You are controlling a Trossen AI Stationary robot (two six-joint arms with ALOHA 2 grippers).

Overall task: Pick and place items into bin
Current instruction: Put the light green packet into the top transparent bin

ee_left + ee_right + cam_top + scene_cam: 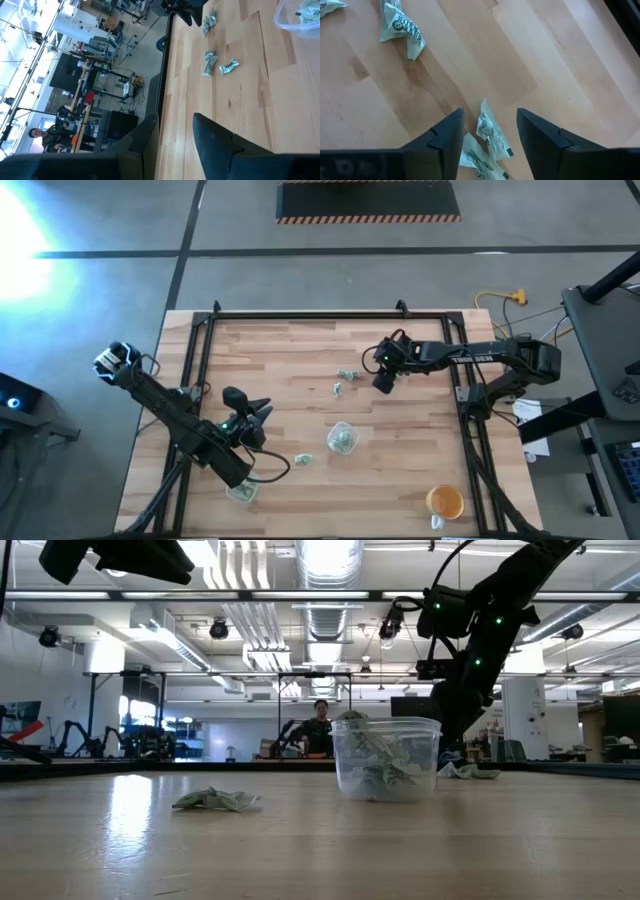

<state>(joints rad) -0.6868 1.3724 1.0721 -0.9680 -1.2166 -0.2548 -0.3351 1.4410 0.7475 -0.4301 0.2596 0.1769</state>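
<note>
High view, right gripper (383, 380): upper centre, fingers spread over a wrapper (487, 131).
Left gripper (258, 412): lower left, spread, empty.
Wrappers: loose mid-table; some in clear cup (342, 438).

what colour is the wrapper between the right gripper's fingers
White with green print, clearest in the right wrist view: wrapper, right gripper.

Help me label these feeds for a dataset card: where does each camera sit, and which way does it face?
High view: overhead, straight down on the wooden table; both arms show.
Low view: table height, facing the room; clear cup in front, one arm behind.
Left wrist view: looks along the table past the left tool.
Right wrist view: looks down past the open right tool at wrappers.
Shared: high and low views both show the cup.
</note>
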